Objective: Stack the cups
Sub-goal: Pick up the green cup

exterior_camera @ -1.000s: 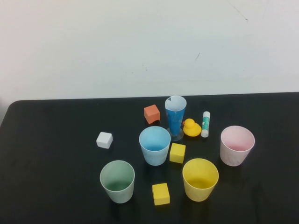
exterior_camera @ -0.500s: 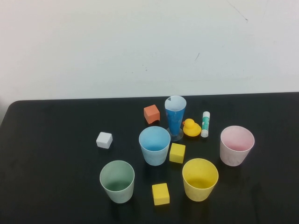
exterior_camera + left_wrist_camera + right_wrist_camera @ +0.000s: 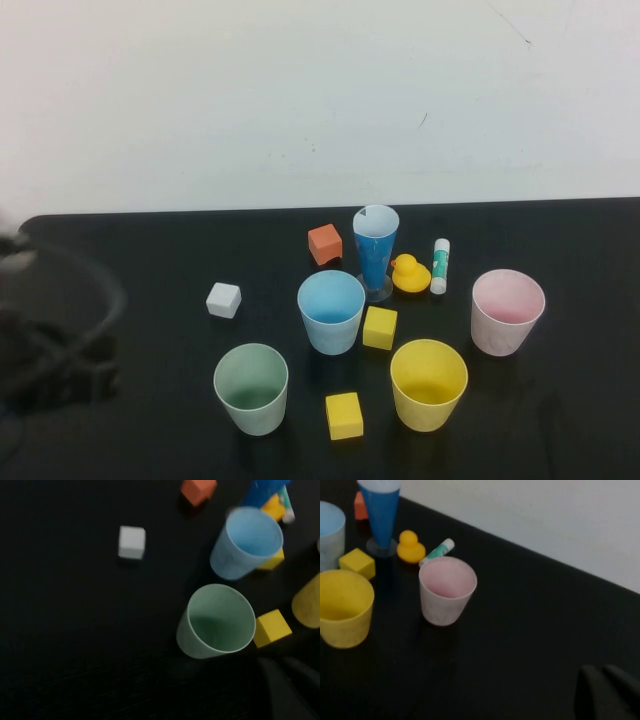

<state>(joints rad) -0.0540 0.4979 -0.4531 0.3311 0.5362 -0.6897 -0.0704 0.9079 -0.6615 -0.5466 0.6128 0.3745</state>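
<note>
Cups, green, blue, yellow, pink, stand apart on the counter. Left pincer is a blur at the counter's left edge and right pincer shows only as a dark shape; both are together.

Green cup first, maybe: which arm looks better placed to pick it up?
Probably the left. The left gripper is at the table's left edge, on the green cup's side. The right gripper shows only in its wrist view, near the pink cup.

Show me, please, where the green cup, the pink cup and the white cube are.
green cup (image 3: pixel 251 388), high view, on its inside bottom.
pink cup (image 3: pixel 447 589), right wrist view, on its inside wall.
white cube (image 3: pixel 223 300), high view, on its top face.
</note>
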